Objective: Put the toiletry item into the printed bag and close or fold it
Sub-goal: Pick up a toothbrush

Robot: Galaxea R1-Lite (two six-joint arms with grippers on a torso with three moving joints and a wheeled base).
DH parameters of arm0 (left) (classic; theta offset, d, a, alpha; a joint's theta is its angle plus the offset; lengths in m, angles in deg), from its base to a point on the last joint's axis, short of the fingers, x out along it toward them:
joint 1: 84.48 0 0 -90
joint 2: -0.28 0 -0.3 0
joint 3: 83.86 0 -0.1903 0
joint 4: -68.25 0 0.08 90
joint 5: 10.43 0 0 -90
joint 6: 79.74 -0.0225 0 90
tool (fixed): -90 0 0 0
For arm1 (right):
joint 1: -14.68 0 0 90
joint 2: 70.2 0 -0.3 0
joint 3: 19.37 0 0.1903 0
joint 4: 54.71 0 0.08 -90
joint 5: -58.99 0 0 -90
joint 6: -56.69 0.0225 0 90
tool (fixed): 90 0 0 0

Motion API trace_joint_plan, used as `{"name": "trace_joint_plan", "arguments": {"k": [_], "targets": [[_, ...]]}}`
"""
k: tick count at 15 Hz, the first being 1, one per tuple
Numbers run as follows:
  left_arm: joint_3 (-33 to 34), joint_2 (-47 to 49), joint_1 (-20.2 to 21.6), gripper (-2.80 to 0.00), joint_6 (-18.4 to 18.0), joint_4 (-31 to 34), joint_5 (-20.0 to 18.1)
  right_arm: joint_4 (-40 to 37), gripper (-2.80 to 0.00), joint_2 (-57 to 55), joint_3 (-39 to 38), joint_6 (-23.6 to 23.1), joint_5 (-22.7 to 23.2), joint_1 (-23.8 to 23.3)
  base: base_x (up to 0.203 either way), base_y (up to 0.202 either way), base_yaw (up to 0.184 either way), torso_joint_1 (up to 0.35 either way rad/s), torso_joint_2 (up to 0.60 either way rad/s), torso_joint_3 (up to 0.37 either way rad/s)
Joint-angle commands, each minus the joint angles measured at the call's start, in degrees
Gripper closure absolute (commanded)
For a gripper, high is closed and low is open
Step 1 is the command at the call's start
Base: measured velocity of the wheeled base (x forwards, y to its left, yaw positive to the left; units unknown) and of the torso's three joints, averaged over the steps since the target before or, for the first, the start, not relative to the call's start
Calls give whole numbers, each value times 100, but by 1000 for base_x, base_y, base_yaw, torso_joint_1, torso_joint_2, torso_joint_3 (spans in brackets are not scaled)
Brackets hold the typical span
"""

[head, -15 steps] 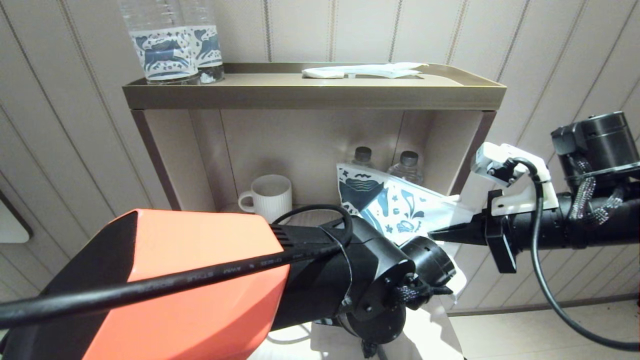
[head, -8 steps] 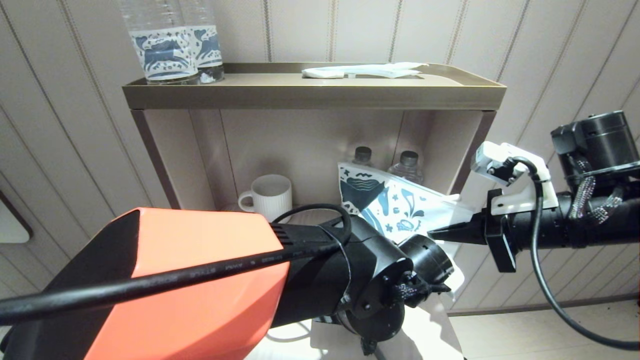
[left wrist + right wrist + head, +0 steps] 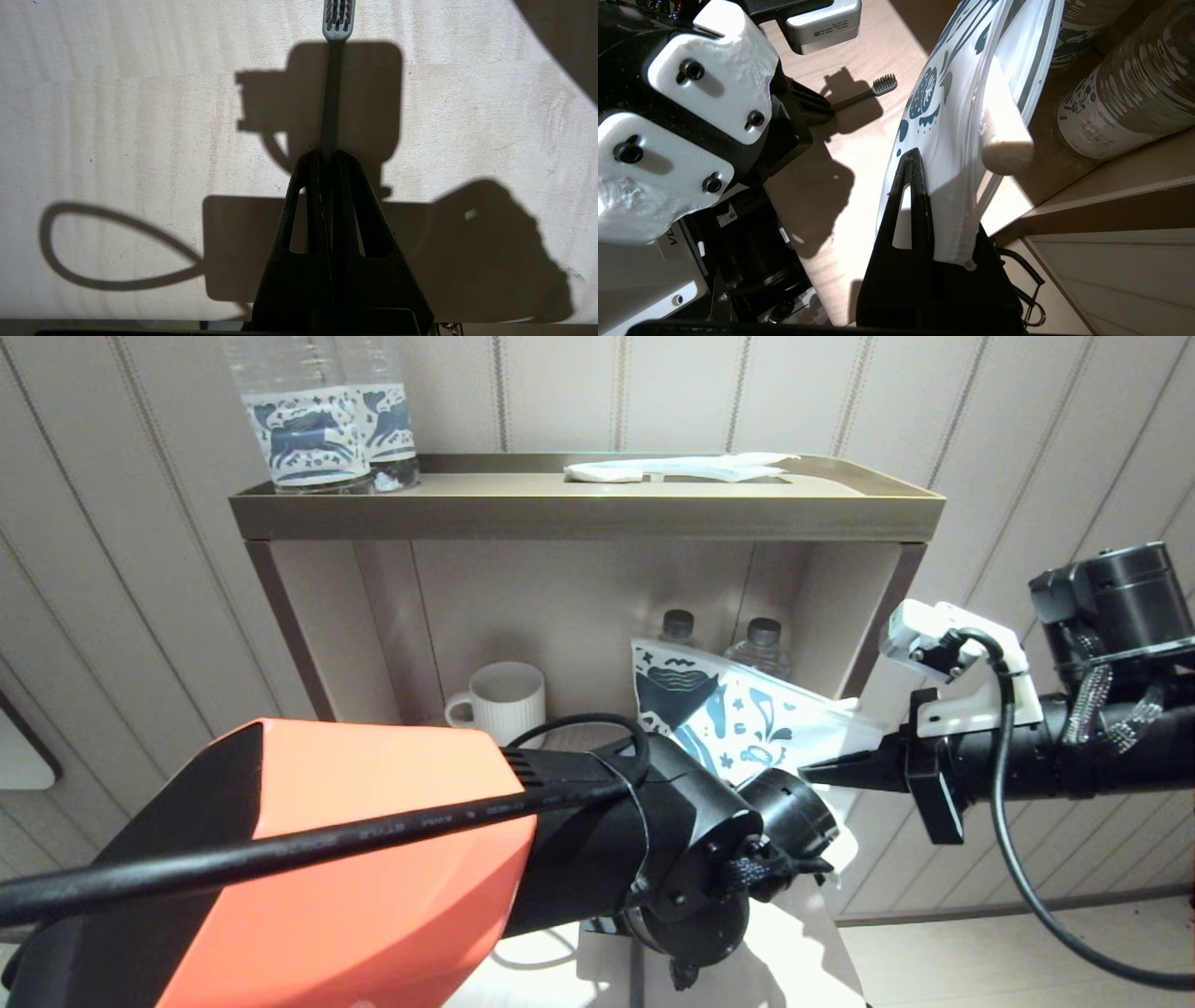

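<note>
The toothbrush (image 3: pixel 338 18) has a slim handle and a grey bristle head. My left gripper (image 3: pixel 325 154) is shut on the handle and holds it low over the pale counter. The right wrist view shows the same toothbrush (image 3: pixel 884 85) sticking out from the left gripper (image 3: pixel 822 109). The printed bag (image 3: pixel 738 719), white with dark blue horse doodles, stands tilted in front of the shelf's lower opening. My right gripper (image 3: pixel 808 772) is shut on the bag's lower edge. In the right wrist view the bag (image 3: pixel 948 116) rises from the right gripper (image 3: pixel 924 161). Toothbrush and bag are apart.
A brown shelf unit (image 3: pixel 579 513) carries two clear bottles with horse labels (image 3: pixel 322 429) and a white wrapped packet (image 3: pixel 681 469). Below stand a white mug (image 3: pixel 504 702) and two small bottles (image 3: pixel 678 625). My left arm (image 3: pixel 373 859) hides much of the counter (image 3: pixel 140 116).
My left arm has barely moved. The right arm and the bag have stayed put.
</note>
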Motion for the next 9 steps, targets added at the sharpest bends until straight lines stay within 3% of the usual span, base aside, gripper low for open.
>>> {"name": "trace_joint_plan", "arguments": {"k": [1,4,9], "targets": [[-2,-115,213,0,12,-36,33,-6,0,4,0,-17,19,-6,0,0,0,0,0,0],[13,-623,514,0,7,31,-37,-6,0,-5,0,-17,19,-6,0,0,0,0,0,0],[39,-1780,577,0,13,318,-129,1,0,-55,-149,-22,6,69,0,0,0,0,0,0]]}}
